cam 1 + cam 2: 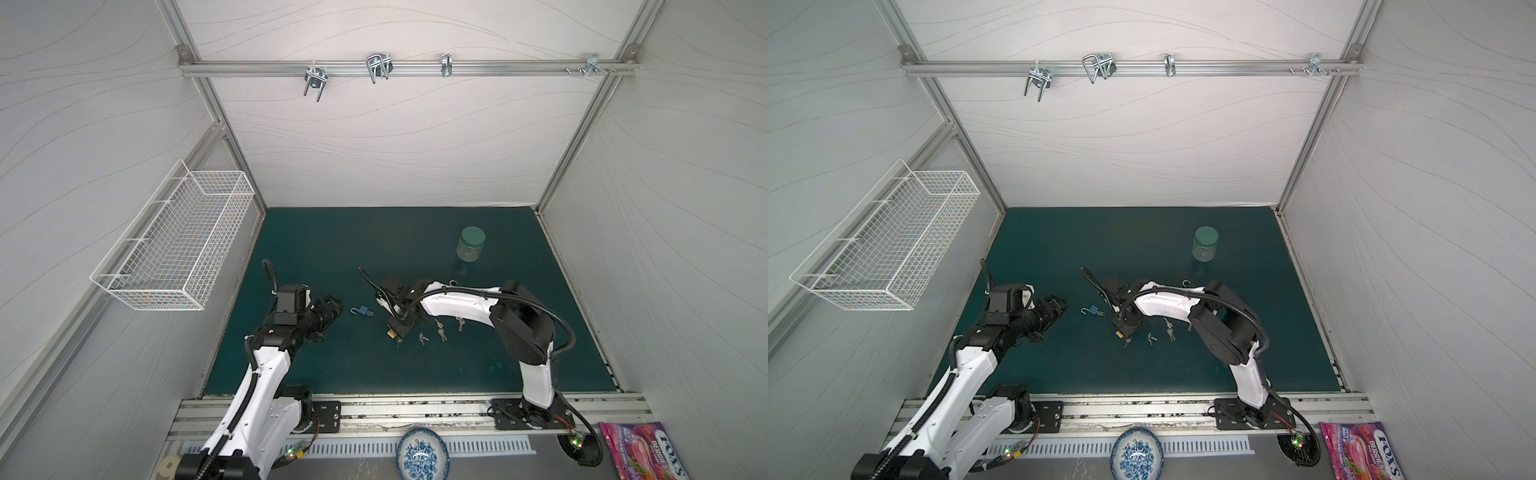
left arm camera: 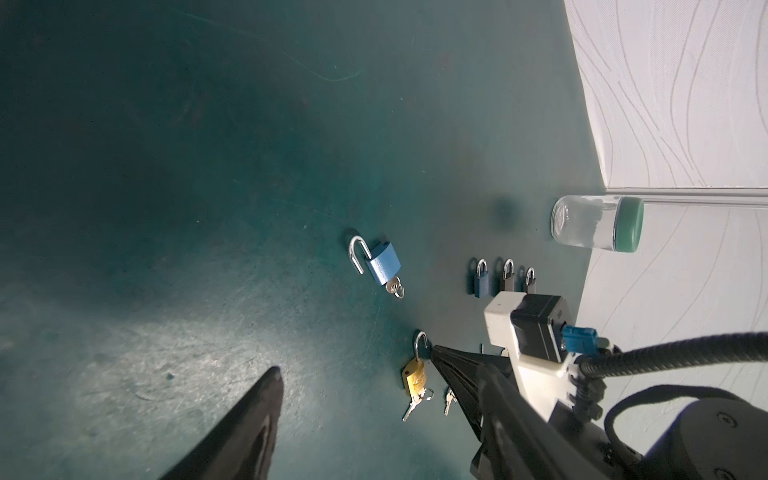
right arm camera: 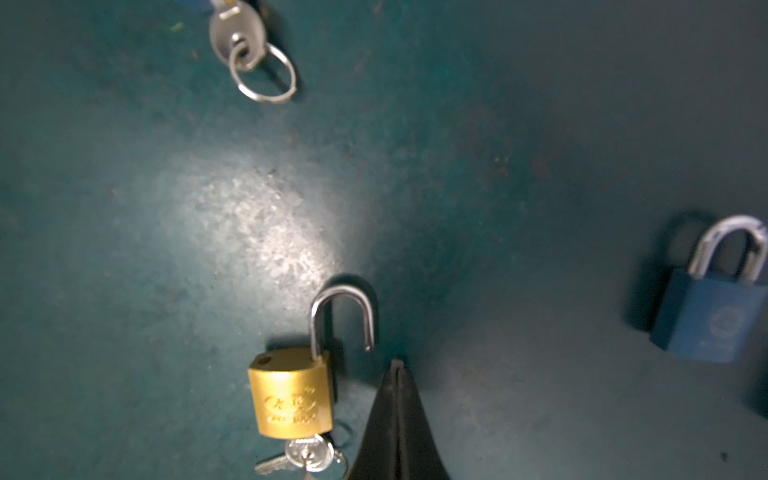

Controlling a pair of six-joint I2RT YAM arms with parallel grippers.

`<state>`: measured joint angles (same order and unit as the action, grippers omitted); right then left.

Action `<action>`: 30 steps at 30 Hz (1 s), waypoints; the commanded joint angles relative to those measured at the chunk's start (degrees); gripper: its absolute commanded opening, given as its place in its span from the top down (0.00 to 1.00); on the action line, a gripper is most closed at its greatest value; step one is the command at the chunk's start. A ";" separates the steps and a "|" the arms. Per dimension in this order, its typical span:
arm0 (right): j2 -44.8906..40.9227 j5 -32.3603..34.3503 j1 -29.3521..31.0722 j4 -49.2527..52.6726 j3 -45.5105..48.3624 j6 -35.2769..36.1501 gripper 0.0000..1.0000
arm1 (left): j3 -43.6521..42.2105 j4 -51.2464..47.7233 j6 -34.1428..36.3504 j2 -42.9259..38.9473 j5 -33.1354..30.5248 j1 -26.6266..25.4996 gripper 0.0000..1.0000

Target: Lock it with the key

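A gold padlock [image 3: 291,399] lies on the green mat with its shackle swung open and a key [image 3: 309,453] in its underside; it also shows in both top views [image 1: 391,333] [image 1: 1119,333]. My right gripper [image 3: 397,363] is shut with nothing in it, its tips on the mat right beside the gold body, just under the shackle's free end. A light blue padlock [image 2: 384,264] lies to the left, also open, with a key [image 2: 394,286] in it. My left gripper [image 1: 332,309] hovers open and empty left of the blue padlock; both fingers show.
Three closed padlocks [image 2: 508,278] stand in a row behind my right gripper; one is dark blue [image 3: 706,320]. Loose keys [image 1: 440,332] lie under the right arm. A green-lidded jar [image 1: 471,244] stands at the back right. A wire basket [image 1: 174,245] hangs on the left wall.
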<state>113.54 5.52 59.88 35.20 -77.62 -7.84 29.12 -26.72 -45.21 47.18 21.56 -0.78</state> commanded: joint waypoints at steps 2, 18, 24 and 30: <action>0.81 -2.80 1.99 2.24 -0.77 -1.11 0.97 | 0.36 -0.36 0.04 -0.75 1.17 0.86 0.25; -7.01 -7.05 2.59 -12.79 3.66 3.09 0.56 | -0.76 1.01 -0.16 -1.54 7.32 5.47 0.21; -2.26 -8.59 0.70 -11.08 -3.02 10.42 0.43 | -1.40 2.82 -0.48 -0.83 12.32 10.56 0.21; 4.92 -10.20 -0.63 -7.59 -12.00 17.77 0.40 | -3.64 6.01 -2.62 -0.68 18.62 16.27 0.21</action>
<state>114.96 -2.98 59.81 25.04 -86.56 3.79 26.04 -24.18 -46.24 46.50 35.35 13.26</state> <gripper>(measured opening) 0.596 0.788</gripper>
